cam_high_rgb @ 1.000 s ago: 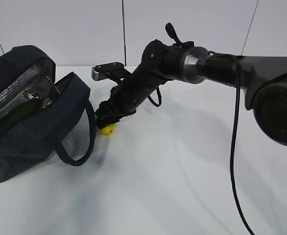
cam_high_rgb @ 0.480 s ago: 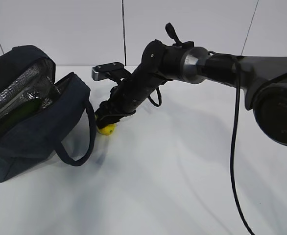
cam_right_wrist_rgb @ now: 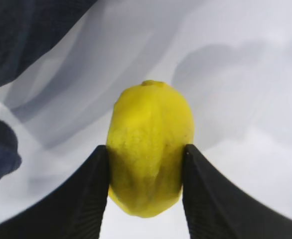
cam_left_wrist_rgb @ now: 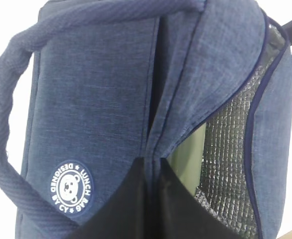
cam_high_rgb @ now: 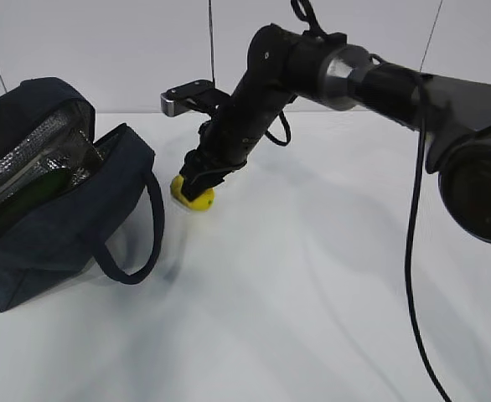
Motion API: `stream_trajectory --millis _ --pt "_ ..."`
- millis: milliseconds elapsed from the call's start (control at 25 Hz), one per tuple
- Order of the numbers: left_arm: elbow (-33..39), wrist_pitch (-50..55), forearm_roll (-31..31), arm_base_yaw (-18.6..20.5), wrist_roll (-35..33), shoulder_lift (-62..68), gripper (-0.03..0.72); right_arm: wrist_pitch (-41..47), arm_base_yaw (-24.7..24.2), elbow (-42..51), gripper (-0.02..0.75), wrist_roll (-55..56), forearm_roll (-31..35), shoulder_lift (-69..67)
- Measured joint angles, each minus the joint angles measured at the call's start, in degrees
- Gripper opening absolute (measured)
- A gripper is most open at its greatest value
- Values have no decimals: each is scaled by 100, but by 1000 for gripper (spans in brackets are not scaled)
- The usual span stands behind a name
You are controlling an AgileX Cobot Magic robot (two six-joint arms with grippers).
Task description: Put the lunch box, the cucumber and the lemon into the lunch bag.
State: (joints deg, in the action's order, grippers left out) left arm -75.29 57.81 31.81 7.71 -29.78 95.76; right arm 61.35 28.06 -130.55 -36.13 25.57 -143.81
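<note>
Setting: white bench (cam_high_rgb: 312, 318) under a pale panelled wall; nothing else lies on the open surface in the exterior view.
Right claw (cam_right_wrist_rgb: 145, 189): both fingers pressed against the flanks of the lemon (cam_right_wrist_rgb: 148, 144), closed on it across its short width. In the exterior view the same claw (cam_high_rgb: 202, 180) sits centre-left of the frame with the lemon (cam_high_rgb: 192, 193) at its tips.
Lemon, position: just right of the lunch bag (cam_high_rgb: 57, 188), near its hanging loop handle (cam_high_rgb: 136, 243); whether it rests on the bench or is just clear of it I cannot tell.
Lemon, handling: judged light and firm, with a dimpled waxy rind that could roll or squirt out of a pinch; the hold across the middle, long axis pointing away from the fingers, looks the safest place.
Left claw (cam_left_wrist_rgb: 151, 199): fingers closed on the fabric edge of the lunch bag (cam_left_wrist_rgb: 101, 114) at its opening, beside the round white logo (cam_left_wrist_rgb: 70, 187).
Lunch bag, state: lying at the left of the frame, mouth gaping, silvery lining (cam_left_wrist_rgb: 230, 149) showing.
Inside the bag: a pale green surface (cam_left_wrist_rgb: 188, 159), probably the lunch box lid, and a dark green glossy shape (cam_high_rgb: 40, 188), likely the cucumber.
Judgement: the lemon seems the last item outside; soft bag walls may sag, so the held edge matters.
</note>
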Motion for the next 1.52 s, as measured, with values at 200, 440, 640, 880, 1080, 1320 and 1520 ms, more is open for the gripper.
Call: stream_trajectory --millis 200,440,640,880,1080,1320,1520 --pt "0 0 0 0 0 0 -6 681 -171 -401 340 103 -104 35" --pt "0 0 0 0 0 0 -6 887 -249 -458 339 148 -72 488" --pt "0 0 9 0 0 0 -6 909 -252 -481 339 159 969 785" --pt "0 43 86 0 0 0 -6 879 -216 -481 339 147 2459 785" --pt "0 100 218 0 0 0 -6 654 73 -481 339 -5 2773 785" --pt "0 135 269 0 0 0 -6 382 382 -481 339 -81 2759 658" --pt "0 166 399 0 0 0 -6 99 471 -481 339 -81 2676 360"
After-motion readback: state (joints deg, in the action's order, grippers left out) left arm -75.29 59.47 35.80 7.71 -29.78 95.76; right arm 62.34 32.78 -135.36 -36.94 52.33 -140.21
